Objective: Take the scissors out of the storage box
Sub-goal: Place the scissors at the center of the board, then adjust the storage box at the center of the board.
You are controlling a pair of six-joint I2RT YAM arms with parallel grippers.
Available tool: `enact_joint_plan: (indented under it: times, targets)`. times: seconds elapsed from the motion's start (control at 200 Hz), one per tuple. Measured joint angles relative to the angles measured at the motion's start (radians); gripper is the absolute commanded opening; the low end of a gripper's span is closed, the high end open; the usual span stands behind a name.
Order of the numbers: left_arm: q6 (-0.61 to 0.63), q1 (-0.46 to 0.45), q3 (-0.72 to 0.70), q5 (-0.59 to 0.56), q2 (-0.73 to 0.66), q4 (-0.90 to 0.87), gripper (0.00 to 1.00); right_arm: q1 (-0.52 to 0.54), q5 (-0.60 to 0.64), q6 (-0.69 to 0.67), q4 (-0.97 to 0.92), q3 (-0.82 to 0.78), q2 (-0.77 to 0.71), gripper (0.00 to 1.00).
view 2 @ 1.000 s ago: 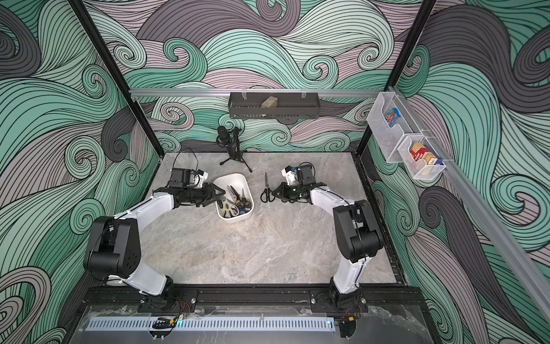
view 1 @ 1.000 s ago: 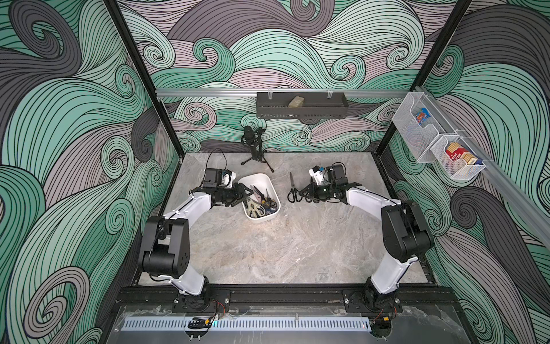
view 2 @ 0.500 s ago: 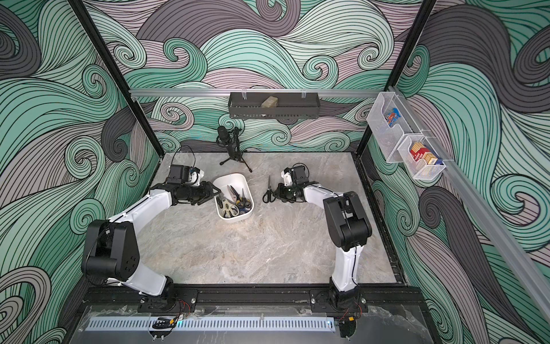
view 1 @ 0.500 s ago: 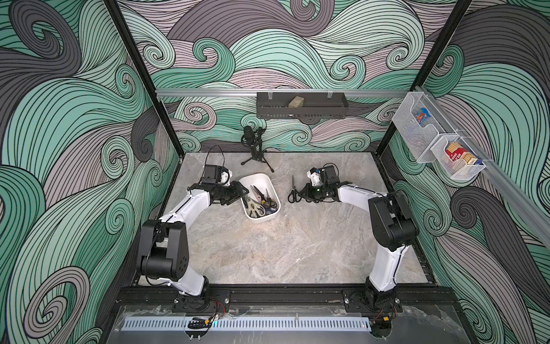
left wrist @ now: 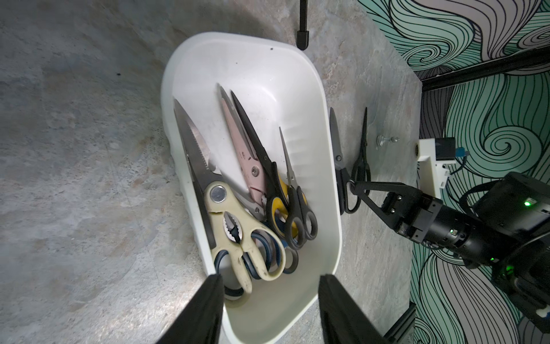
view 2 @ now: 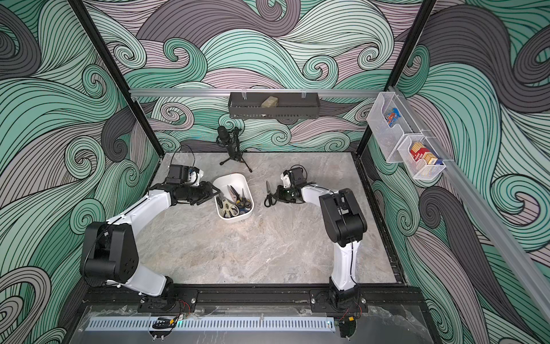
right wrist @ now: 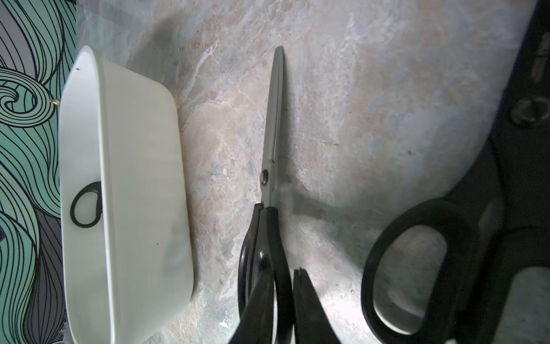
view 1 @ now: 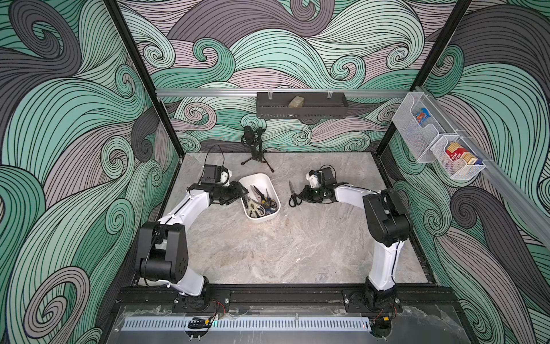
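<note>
In both top views I see the white box (view 1: 258,180) on the table (view 1: 268,253), with scissors (view 1: 262,202) piled inside and one black pair (view 1: 292,193) lying outside it at my right pincer (view 1: 301,197). In the left wrist view, my left pincer (left wrist: 269,277) stands open at the box's near end. In the right wrist view, the right pincer (right wrist: 284,271) is nearly closed, pinching that pair's handle loop.

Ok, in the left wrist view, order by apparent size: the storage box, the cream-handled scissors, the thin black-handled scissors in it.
Largest: storage box.
Then cream-handled scissors.
Smallest: thin black-handled scissors.
</note>
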Motion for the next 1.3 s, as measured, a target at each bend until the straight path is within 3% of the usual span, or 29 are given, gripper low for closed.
enact_joint_plan:
  times: [0.255,0.61,0.876,1.046,1.301]
  targets:
    - [0.000,0.000,-0.001,0.000,0.000,0.000,0.55,0.000,0.020,0.000,0.000,0.005,0.006,0.20]
    - [0.000,0.000,-0.004,0.000,-0.015,0.000,0.55,0.005,0.051,-0.005,-0.005,0.005,0.010,0.33]
    - [0.000,0.000,-0.004,0.000,-0.015,0.001,0.54,0.047,0.025,-0.027,-0.027,0.001,-0.080,0.51]
    - [-0.026,0.018,-0.027,0.010,-0.015,0.023,0.54,0.118,-0.041,-0.031,-0.014,0.002,-0.145,0.53]
    - [-0.071,0.103,-0.085,0.042,-0.016,0.043,0.54,0.187,-0.071,-0.036,-0.023,0.036,-0.103,0.53]
